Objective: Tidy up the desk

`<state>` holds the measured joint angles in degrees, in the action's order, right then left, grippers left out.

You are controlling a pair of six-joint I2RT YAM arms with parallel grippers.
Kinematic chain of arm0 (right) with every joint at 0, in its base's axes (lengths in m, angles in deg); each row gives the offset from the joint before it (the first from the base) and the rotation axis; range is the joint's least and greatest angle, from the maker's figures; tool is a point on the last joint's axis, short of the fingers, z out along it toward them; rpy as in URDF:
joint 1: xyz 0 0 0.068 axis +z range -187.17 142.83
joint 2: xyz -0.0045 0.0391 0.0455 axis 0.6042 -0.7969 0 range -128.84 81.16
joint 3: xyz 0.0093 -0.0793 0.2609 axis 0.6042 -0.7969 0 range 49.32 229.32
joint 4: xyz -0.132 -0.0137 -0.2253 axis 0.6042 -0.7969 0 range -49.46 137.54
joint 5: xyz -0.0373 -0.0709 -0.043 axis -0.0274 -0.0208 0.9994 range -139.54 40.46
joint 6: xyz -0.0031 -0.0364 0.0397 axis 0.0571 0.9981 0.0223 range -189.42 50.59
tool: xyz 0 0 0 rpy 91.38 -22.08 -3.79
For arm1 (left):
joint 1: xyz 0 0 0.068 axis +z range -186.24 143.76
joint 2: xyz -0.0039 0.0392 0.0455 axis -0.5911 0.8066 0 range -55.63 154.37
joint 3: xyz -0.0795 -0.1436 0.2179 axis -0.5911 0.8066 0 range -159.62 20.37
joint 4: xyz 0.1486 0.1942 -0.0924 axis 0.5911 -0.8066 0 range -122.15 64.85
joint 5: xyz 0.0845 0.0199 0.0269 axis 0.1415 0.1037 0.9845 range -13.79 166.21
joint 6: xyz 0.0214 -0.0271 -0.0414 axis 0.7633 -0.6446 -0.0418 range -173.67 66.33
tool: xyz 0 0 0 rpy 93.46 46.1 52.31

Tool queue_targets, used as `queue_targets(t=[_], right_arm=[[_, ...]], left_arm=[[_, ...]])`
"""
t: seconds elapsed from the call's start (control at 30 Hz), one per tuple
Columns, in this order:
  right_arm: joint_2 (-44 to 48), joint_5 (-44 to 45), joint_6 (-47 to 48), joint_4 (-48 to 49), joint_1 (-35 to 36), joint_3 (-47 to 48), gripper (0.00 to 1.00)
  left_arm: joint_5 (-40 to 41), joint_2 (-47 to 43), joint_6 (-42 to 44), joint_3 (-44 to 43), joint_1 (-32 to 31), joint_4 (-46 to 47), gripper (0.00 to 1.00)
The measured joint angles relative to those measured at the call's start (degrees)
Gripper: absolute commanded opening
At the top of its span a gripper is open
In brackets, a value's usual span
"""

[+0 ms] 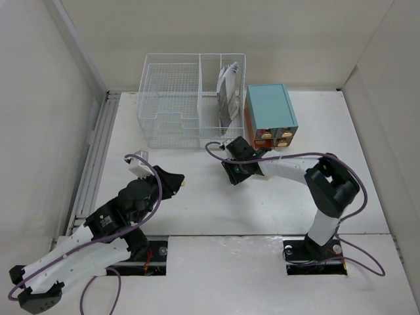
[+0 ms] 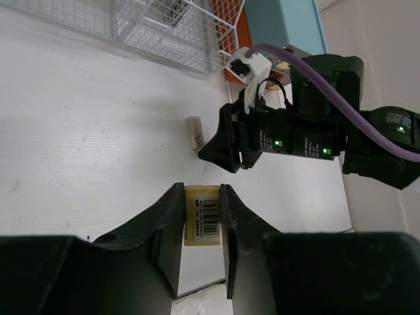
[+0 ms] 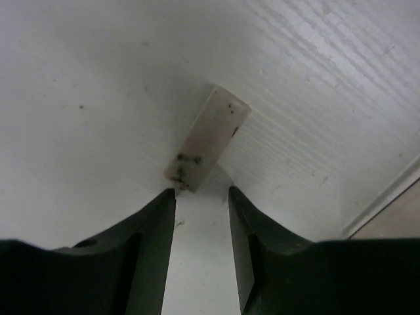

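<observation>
The desk (image 1: 197, 213) is a white tabletop between white walls. My left gripper (image 1: 178, 183) is shut on a cream eraser with a barcode label (image 2: 202, 213) and holds it well above the desk, left of centre. My right gripper (image 1: 231, 174) is open and points down at a small white eraser with dark stains (image 3: 207, 141), which lies on the desk just beyond its fingertips, not between them. The same stained eraser (image 2: 194, 133) shows in the left wrist view, beside the right gripper (image 2: 209, 152).
A white wire basket organizer (image 1: 190, 98) stands at the back, with papers (image 1: 228, 88) upright in its right compartment. A teal box with small wooden drawers (image 1: 270, 108) stands to its right. White walls enclose the desk.
</observation>
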<state>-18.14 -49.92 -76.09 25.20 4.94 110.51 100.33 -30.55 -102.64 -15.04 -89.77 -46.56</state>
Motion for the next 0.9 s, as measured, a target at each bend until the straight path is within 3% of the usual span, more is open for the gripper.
queue_targets(t=[0.13, 0.33, 0.53, 0.7, 0.83, 0.9], right_arm=[[-3.78, 0.87, -2.51, 0.46, 0.76, 3.48, 0.47], [-5.9, 1.31, -5.09, 0.57, 1.42, 6.97, 0.6], [-7.74, 2.89, -6.75, 0.55, 1.49, 8.0, 0.59], [-10.29, 5.18, -8.09, 0.61, 1.49, 10.8, 0.49], [-10.71, 7.26, -8.59, 0.96, 1.42, 11.19, 0.22], [-10.56, 7.76, -8.74, 1.11, 1.03, 11.02, 0.15]], left_arm=[[0.02, 0.35, -0.02, 0.11, 0.0, -0.68, 0.0], [0.02, 0.17, 0.07, 0.11, 0.0, -0.79, 0.0], [-0.2, 0.17, 0.46, 0.11, 0.0, -0.81, 0.0], [-0.83, 0.15, 0.48, 0.11, 0.0, -0.72, 0.0], [-1.22, -0.2, 0.48, 0.11, 0.0, -0.72, 0.0], [-1.42, -0.24, 0.48, 0.11, 0.0, -0.7, 0.0]])
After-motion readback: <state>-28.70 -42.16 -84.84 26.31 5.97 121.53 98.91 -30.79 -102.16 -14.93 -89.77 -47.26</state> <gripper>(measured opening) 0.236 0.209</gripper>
